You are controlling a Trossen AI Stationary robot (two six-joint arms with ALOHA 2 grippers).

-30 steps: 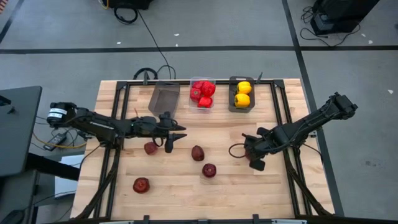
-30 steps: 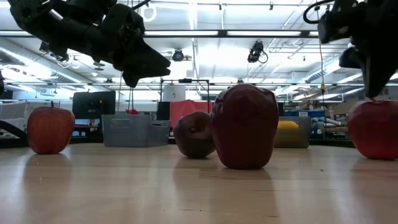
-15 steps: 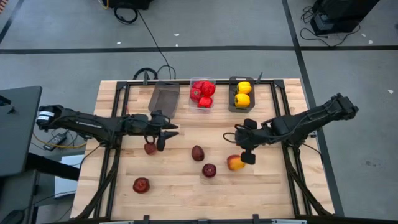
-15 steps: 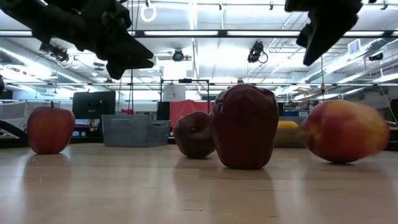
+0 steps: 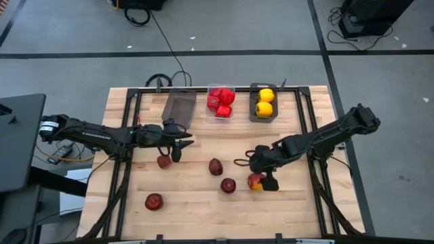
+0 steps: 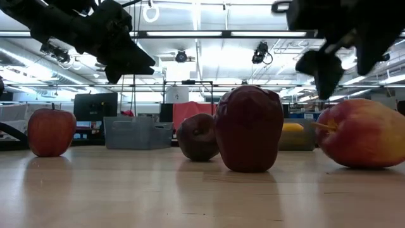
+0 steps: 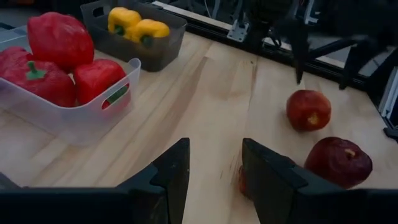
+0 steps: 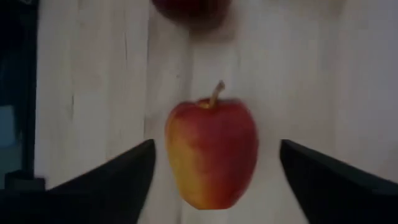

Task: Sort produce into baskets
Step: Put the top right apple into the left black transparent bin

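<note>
the near strip of the table [image 5: 196, 215] is left open, broken only by one apple [image 5: 154, 201] at its left. mid-table passage is crowded by three apples [image 5: 228, 185] (close together) and both arms; the back edge is lined by three baskets [image 5: 179, 106].

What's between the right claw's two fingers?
Nothing yet: a red-and-yellow apple lies on the wood below the open right claw's fingers, touching neither; the right wrist view shows it.
</note>
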